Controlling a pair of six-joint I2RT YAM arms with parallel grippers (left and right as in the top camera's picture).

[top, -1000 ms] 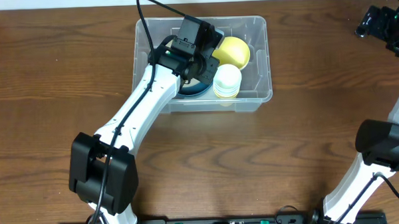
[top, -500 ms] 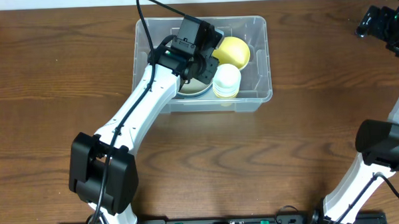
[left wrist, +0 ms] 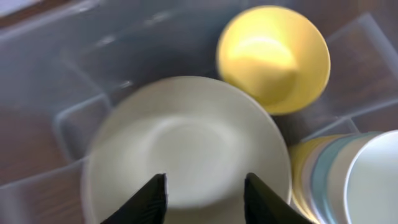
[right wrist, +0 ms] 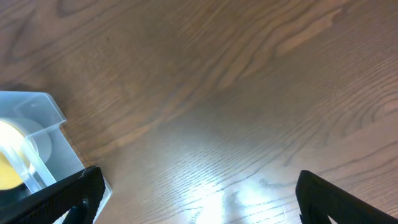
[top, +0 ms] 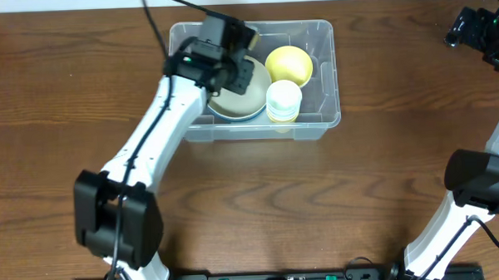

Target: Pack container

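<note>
The clear container (top: 331, 71) stands at the back middle of the table. Inside it a cream dish (top: 241, 99) rests on a blue bowl (top: 232, 117), beside a yellow bowl (top: 289, 64) and a stack of pale cups (top: 283, 101). My left gripper (top: 240, 67) hovers over the container's left half. In the left wrist view, my left gripper (left wrist: 205, 186) is open above the cream dish (left wrist: 186, 137), nothing between its fingers, with the yellow bowl (left wrist: 273, 59) and cups (left wrist: 354, 180) to the right. My right gripper (right wrist: 199, 199) is wide open over bare wood.
The right arm (top: 479, 28) stays at the far right back corner, away from the container. The container's corner (right wrist: 31, 137) shows at the left edge of the right wrist view. Brown wooden table (top: 360, 194) surrounds everything.
My left gripper opened and let go of the cream dish, which now lies on the blue bowl. The left arm then drew back towards the container's left side. The right arm has not moved.
</note>
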